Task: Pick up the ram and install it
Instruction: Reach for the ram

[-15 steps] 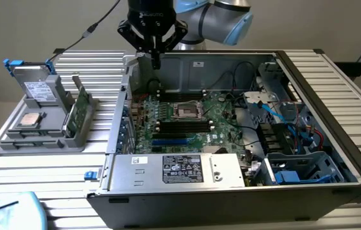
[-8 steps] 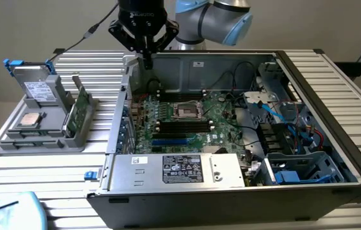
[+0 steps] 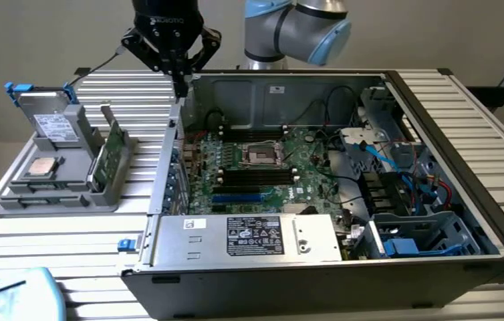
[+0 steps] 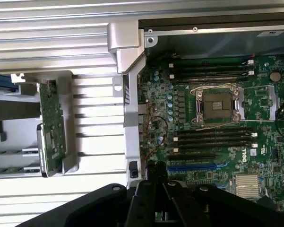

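Jaws on the gripper [image 3: 179, 77] were pressed together with nothing pinched, hanging over the back corner of the open PC case [image 3: 323, 289]. As far as I could tell, the ram [image 3: 45, 198] was that dark strip in the front slot of the grey tray [image 3: 100, 198], well apart from the jaws, toward the exterior view's left.

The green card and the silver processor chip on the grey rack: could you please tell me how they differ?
The green card is long and stands on edge in a slot; the processor chip is square and lies flat. The card is green, the chip silver. Both sit in the grey rack.
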Available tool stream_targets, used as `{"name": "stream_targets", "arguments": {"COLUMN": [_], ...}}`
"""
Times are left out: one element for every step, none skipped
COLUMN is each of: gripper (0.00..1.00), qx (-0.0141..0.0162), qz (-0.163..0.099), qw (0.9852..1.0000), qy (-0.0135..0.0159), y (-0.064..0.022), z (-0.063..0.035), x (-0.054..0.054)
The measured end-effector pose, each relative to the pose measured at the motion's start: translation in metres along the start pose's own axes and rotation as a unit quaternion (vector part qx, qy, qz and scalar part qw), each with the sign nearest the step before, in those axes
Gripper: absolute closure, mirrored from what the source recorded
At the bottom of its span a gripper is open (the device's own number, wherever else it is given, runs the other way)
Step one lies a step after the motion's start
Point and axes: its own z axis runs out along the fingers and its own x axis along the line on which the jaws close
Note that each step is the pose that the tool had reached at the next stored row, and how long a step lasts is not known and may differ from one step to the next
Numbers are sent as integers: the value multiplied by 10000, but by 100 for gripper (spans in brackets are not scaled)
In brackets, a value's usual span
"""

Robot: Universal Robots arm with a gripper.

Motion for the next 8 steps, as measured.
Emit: {"name": "stream_targets", "arguments": {"gripper": [89, 89, 89, 89, 89, 89, 89, 89], "qx": [0, 0, 1, 1, 1, 1, 1, 1], "qz": [0, 0, -1, -2, -3, -3, -3, -4], "qw": [10000, 10000, 10000, 10000, 10000, 10000, 10000, 10000], "qy": [3, 6, 9, 11, 12, 12, 12, 13], "y": [-3, -7, -10, -13, -16, -19, -23, -26], "z": [1, 2, 3, 4, 6, 8, 10, 13], "x": [49, 94, 139, 182, 230, 275, 320, 363]}}
